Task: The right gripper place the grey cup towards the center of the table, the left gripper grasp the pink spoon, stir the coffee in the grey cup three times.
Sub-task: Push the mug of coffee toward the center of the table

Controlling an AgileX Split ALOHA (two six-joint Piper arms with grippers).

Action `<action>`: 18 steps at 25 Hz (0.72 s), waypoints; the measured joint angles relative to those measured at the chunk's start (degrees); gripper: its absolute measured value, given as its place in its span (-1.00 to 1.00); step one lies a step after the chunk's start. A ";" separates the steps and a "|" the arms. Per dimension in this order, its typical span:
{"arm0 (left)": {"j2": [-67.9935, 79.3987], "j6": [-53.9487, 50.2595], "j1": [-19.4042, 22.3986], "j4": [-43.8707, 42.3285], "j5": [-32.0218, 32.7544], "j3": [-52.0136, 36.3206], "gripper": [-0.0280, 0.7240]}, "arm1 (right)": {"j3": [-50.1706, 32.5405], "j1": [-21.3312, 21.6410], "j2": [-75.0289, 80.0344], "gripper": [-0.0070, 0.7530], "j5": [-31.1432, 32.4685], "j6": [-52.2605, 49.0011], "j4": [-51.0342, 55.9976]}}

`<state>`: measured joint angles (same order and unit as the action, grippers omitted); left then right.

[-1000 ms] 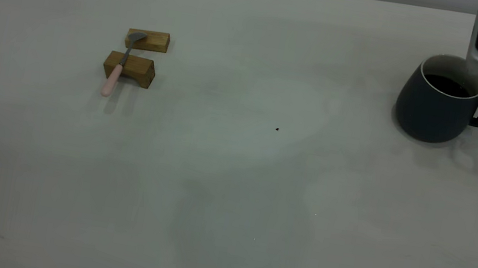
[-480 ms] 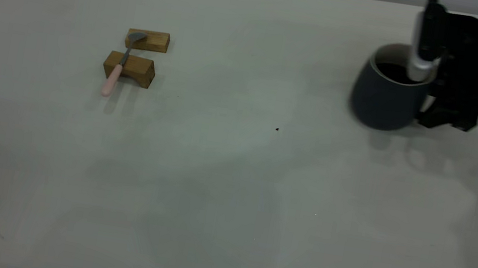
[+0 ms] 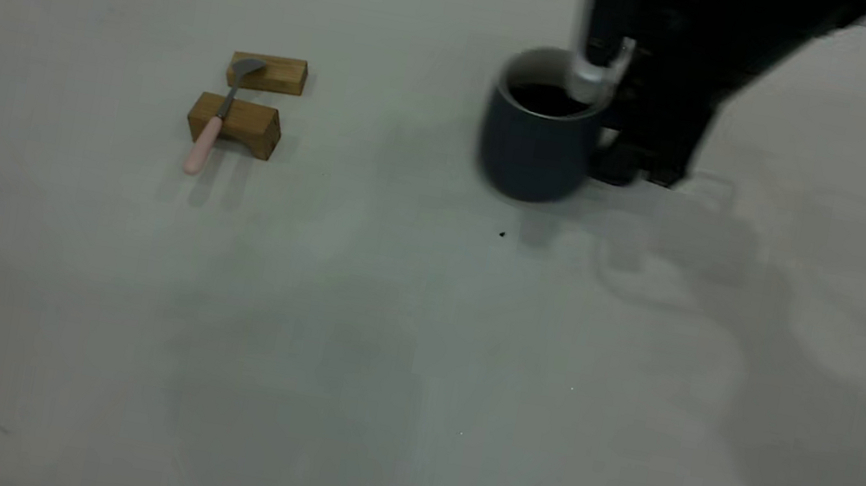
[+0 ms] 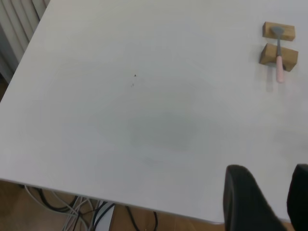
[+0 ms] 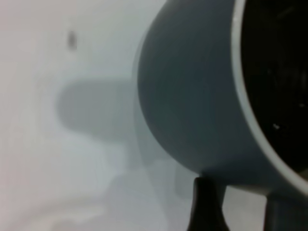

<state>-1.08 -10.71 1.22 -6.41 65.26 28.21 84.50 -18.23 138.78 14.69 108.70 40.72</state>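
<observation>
The grey cup (image 3: 536, 150) stands a little right of the table's (image 3: 381, 340) middle, toward the back, with dark coffee (image 3: 547, 99) inside. My right gripper (image 3: 618, 164) is at the cup's right side, open at its handle; the handle itself is hidden. From the right wrist, the cup (image 5: 192, 96) and coffee (image 5: 279, 72) fill the view just beyond the right gripper (image 5: 245, 207). The pink spoon (image 3: 206, 139) lies across two wooden blocks at the left, handle toward the front. The left wrist view shows the spoon (image 4: 278, 62) far off from my open, empty left gripper (image 4: 268, 168).
Two brown wooden blocks (image 3: 268, 73) (image 3: 241, 125) carry the spoon. A tiny dark speck (image 3: 502, 234) lies just in front of the cup. The left gripper hovers over the table's edge (image 4: 144, 204), with cables (image 4: 96, 211) below it.
The right gripper has moved the cup leftward from the table's far right to near the middle. The spoon and the blocks have stayed put.
</observation>
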 joint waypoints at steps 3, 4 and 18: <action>0.00 0.00 0.00 0.00 0.00 0.00 -0.13 | 2.44 -2.57 1.25 0.47 0.00 0.00 3.12; 0.00 0.00 0.00 0.00 0.00 0.00 -0.13 | 2.96 -3.36 1.53 0.47 0.00 0.00 3.42; 0.00 0.00 0.00 0.00 0.00 0.00 -0.13 | 3.53 -1.28 -12.54 0.33 27.28 -39.89 2.98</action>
<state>-1.08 -10.71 1.22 -6.41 65.26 28.21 88.03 -19.51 126.25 41.97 68.82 43.70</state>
